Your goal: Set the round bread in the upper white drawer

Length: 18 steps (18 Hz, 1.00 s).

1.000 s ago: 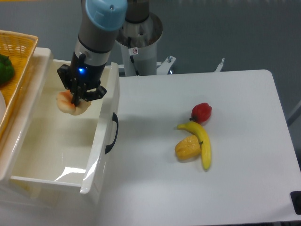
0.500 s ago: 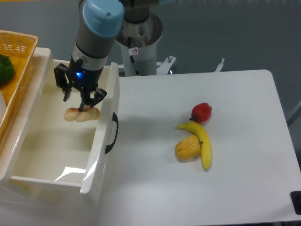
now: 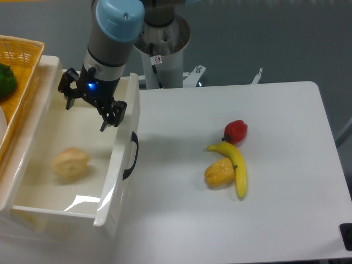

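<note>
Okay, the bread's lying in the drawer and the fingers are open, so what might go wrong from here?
1. The open gripper hangs inside the upper white drawer, close to its right wall; a sideways retreat might clip it.
2. The round bread looks blurred, so it may not have settled yet.

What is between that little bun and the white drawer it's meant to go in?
Nothing visible. The bun already lies on the floor of the white drawer, apart from the open gripper above it. The banana, red pepper and yellow pepper sit far off on the table.
</note>
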Tool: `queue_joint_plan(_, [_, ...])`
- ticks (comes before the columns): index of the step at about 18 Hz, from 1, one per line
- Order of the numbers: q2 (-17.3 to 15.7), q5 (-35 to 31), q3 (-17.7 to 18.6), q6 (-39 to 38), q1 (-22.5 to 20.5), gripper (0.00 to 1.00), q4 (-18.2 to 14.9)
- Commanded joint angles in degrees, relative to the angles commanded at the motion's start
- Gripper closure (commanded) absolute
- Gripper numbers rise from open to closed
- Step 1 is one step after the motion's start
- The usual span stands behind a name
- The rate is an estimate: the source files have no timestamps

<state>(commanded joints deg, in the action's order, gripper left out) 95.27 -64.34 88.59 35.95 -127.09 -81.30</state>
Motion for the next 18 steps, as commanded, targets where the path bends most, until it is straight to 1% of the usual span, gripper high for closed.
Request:
queue_joint_plan(2, [0.0,-0.17,-0.35,0.09,0.0,0.0,0.09])
queue_joint_plan(5, [-0.09,-2.8,-0.97,-0.09,-0.44,0.0,-0.09])
queue_joint_plan(9, [-0.09,-6.32,-0.97,0.09,-1.31,0.0,1.14])
queue_joint_plan(15, [0.0,-6.59,-1.14,0.18,-4.65,0.0,1.67])
queue_joint_plan(16, [0.0,-6.59,-1.23,1.22,-5.53,0.0,1.67])
queue_joint_plan(18, [-0.17,-6.68,-1.23,5.69,-7.29,0.0,1.41])
